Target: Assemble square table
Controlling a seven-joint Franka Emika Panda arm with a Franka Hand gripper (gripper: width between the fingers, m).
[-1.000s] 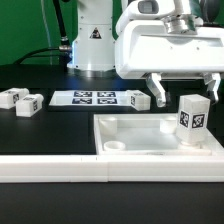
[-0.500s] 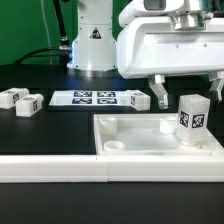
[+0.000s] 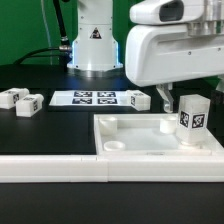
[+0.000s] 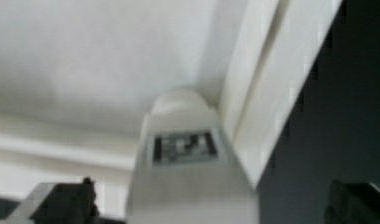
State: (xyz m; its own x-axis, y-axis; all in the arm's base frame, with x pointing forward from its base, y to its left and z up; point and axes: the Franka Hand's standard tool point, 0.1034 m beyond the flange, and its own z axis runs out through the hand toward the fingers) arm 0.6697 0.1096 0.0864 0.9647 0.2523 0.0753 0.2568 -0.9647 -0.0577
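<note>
The white square table top (image 3: 140,132) lies in front with its raised rim and round corner sockets. One white tagged leg (image 3: 192,122) stands upright in its corner on the exterior view's right. My gripper (image 3: 193,97) hangs just over that leg, jaws wide apart, one finger (image 3: 166,101) showing beside it. In the wrist view the leg (image 4: 183,150) rises between my two dark fingertips (image 4: 70,203), which stand clear of it on both sides. Two loose legs (image 3: 20,100) lie at the left, and another leg (image 3: 137,98) lies behind the top.
The marker board (image 3: 88,98) lies flat behind the table top, in front of the robot base (image 3: 92,40). A long white bar-shaped fence (image 3: 90,170) runs along the front edge of the table top.
My gripper has moved toward the exterior view's right and now sits centred over the upright leg. The leg and the other parts have not moved.
</note>
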